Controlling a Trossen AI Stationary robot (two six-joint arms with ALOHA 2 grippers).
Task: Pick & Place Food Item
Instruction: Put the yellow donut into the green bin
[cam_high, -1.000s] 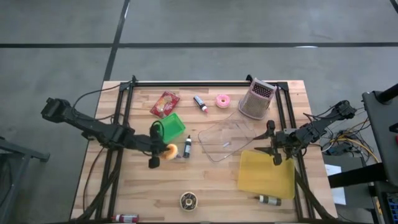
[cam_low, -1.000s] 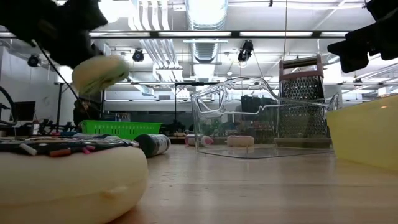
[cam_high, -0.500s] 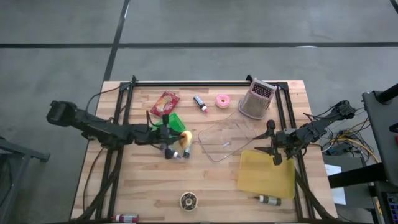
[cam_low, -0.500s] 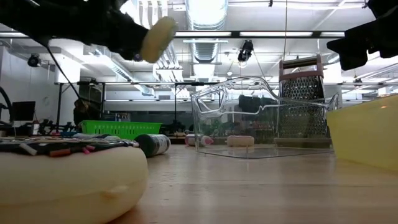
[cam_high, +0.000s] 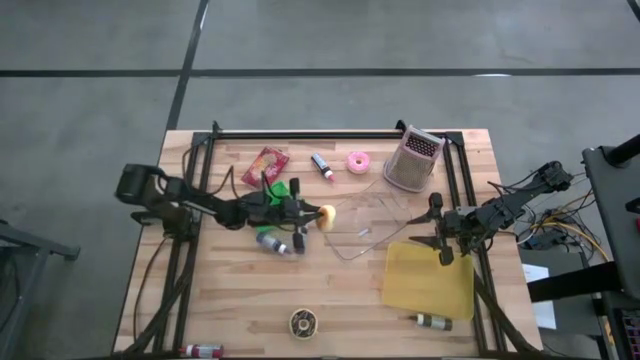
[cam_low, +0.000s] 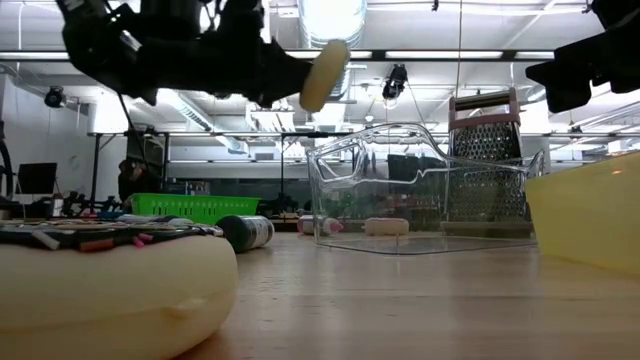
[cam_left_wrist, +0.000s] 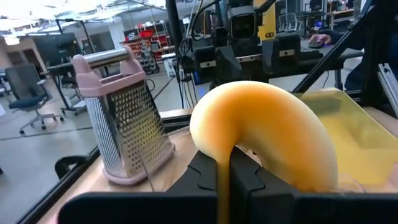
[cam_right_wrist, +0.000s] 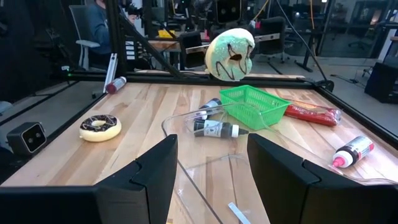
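Note:
My left gripper (cam_high: 312, 217) is shut on a donut (cam_high: 326, 216) with pale green icing and dark stripes (cam_right_wrist: 231, 55). It holds the donut in the air at the left rim of the clear plastic container (cam_high: 365, 222), which rests on the table. In the low view the donut (cam_low: 323, 75) hangs high, above the container's left end. My right gripper (cam_high: 438, 230) is open and empty, between the container and the yellow board (cam_high: 428, 278). My left gripper pinches the donut's ring at its near rim (cam_left_wrist: 222, 163) between its two fingers (cam_left_wrist: 249, 180). The fingers come level from the table's left. The donut stands on edge, its iced face toward the table's right, lifted clear of the table.
A green basket (cam_right_wrist: 254, 104), a dark bottle (cam_high: 272, 241), a red packet (cam_high: 265, 166), a pink donut (cam_high: 358, 160) and a grater (cam_high: 413, 158) are on the table. A chocolate donut (cam_high: 303, 322) lies near the front edge.
My left gripper has carried the donut up and toward the table's right, from the basket's near side to the clear container's left rim. The donut has turned with it, from lying nearly flat to standing on edge. My right arm has kept still.

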